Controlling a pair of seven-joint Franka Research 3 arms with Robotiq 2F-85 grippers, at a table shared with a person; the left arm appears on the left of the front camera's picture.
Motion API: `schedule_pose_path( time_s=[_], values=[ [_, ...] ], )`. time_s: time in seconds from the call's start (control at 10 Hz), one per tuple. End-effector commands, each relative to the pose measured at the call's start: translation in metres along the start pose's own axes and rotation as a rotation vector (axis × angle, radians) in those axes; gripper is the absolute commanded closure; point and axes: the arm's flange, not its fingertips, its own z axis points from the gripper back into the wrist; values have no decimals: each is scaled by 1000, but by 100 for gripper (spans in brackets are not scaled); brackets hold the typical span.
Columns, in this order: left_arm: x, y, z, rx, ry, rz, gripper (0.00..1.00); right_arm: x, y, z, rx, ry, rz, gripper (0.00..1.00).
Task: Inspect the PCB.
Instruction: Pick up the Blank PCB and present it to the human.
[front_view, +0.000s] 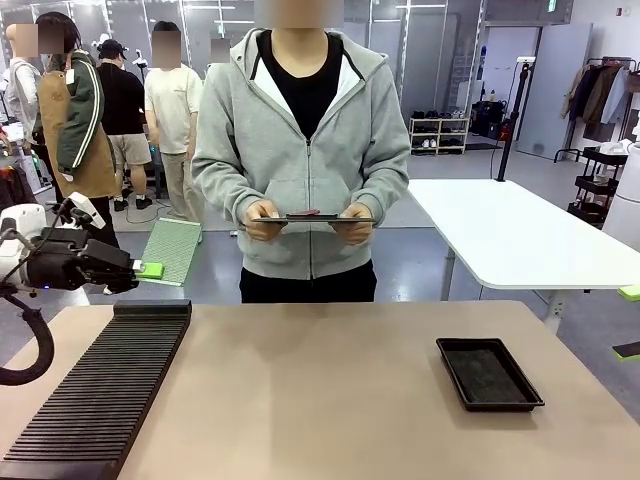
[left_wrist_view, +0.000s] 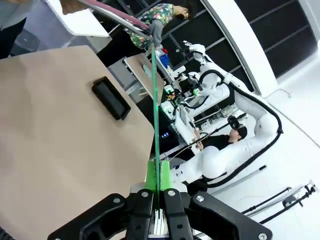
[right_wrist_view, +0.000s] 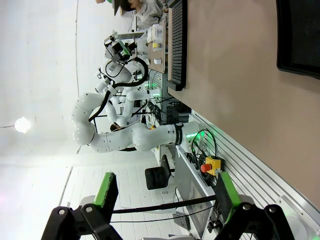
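You are pinching the PCB (front_view: 172, 250) tight in the left gripper (front_view: 150, 270) by the table's (front_view: 320, 400) far left corner, likely for viewing, right gripper (right_wrist_view: 162, 195) gaping empty

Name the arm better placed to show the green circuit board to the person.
Left. The left hand is shut on the thin green rectangular circuit board, holding it up off the tan table; the right hand is open, holding nothing.
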Motion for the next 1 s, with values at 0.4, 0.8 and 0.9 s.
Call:
schedule_pose_path(
  time_s=[0.4, 0.8, 0.9],
  values=[
    [3, 3, -4, 16, -1, 16, 97, 1, 1, 1, -1, -2, -4, 0],
    [40, 26, -31, 3, -34, 324, 97, 1, 1, 1, -1, -2, -4, 0],
    [48, 34, -34, 14, -48, 362, 97, 1, 1, 1, -1, -2, -4, 0]
  ],
)
